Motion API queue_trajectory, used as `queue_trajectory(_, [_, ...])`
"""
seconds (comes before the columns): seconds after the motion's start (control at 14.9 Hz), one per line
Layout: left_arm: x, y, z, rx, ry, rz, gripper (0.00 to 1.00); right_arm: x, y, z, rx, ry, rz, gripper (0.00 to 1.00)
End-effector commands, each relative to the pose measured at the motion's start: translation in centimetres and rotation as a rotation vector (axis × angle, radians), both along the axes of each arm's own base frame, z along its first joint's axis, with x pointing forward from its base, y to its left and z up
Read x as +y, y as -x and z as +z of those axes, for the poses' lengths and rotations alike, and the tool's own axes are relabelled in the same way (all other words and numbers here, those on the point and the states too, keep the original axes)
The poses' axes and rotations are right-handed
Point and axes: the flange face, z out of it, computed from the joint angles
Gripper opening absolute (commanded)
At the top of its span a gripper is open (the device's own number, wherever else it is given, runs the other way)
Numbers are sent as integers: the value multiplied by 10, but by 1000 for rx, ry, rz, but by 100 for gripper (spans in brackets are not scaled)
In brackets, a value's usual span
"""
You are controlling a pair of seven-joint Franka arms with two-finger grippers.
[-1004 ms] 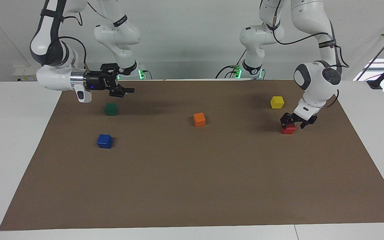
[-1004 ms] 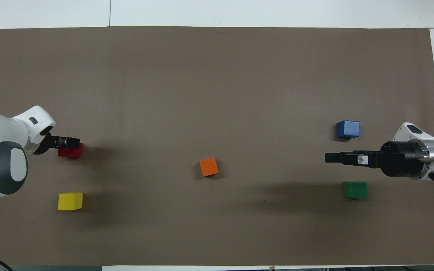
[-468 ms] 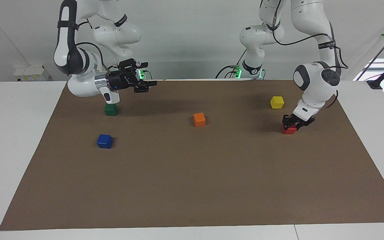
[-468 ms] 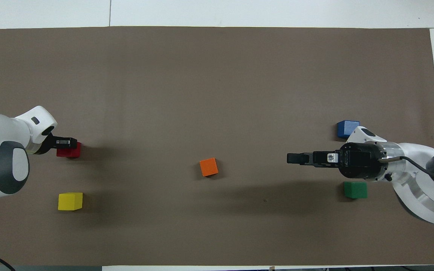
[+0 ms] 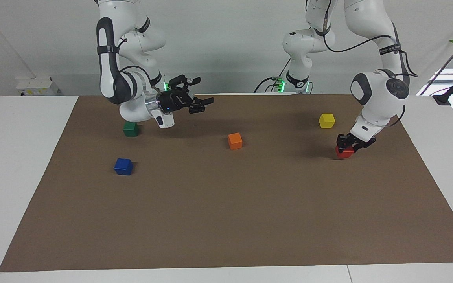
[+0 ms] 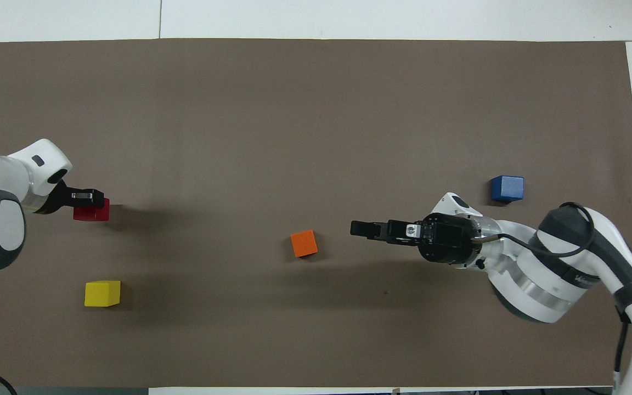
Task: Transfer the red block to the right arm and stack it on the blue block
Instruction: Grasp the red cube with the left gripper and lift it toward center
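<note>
Place: you are in a robot lab.
Clues: two white robot arms (image 5: 376, 98), a brown mat (image 5: 230, 204) on a white table (image 5: 14, 157), bare white walls.

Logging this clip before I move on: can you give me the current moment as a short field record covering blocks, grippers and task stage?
red block: gripped, at the left arm's end of the brown mat
left gripper: shut on the red block
right gripper: open, raised over the mat
blue block: on the mat, nothing on it
other blocks: orange block, yellow block, green block
stage: handover not yet done
</note>
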Motion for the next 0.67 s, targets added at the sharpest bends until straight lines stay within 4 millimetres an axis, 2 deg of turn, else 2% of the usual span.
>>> queue_trajectory(0.0, [-6, -21, 58, 18, -4, 108, 0, 25, 0, -2, 15, -84, -43, 100])
queue_trajectory(0.07, [-13, -22, 68, 27, -3, 160, 0, 32, -1, -6, 27, -98, -49, 100])
queue_trajectory(0.2, [-40, -21, 87, 45, -3, 255, 0, 42, -2, -18, 38, -142, -42, 100])
queue_trajectory(0.33, [-67, -19, 103, 77, 40, 399, 0, 44, -1, -21, 40, -143, -38, 100])
queue_trajectory(0.6, [-100, -18, 131, 144, 124, 672, 0, 45, -9, -26, 21, -82, -74, 100])
